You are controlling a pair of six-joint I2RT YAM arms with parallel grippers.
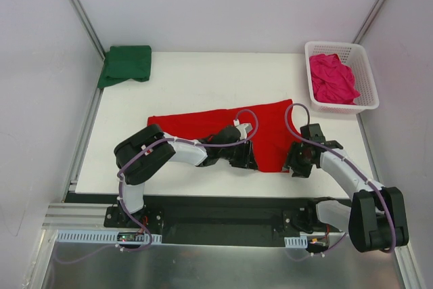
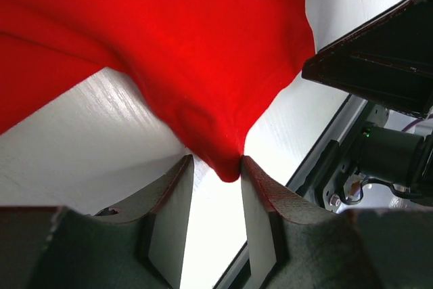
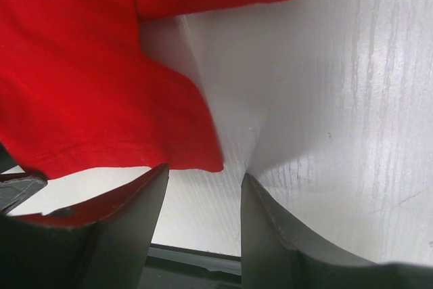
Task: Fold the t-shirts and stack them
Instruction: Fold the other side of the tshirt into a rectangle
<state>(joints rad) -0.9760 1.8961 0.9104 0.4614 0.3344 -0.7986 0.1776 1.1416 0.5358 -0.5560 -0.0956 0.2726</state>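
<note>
Well beyond the left end of the red t-shirt, at the far left corner of the table, the dark green t-shirt lies folded flat. The red t-shirt is spread crosswise mid-table. At its near hem, your left gripper stands part open around a small peak of cloth that tents up to the fingertips. The fabric is light and limp and will sag and drag, so lift slowly and keep the edge taut. At the shirt's near right corner, your right gripper has its fingers spread with nothing between them and the hem corner just beside the gap. Take hold right there, deep enough to catch every layer. To the far right of the red t-shirt, the magenta t-shirt sits crumpled in the white lattice basket.
</note>
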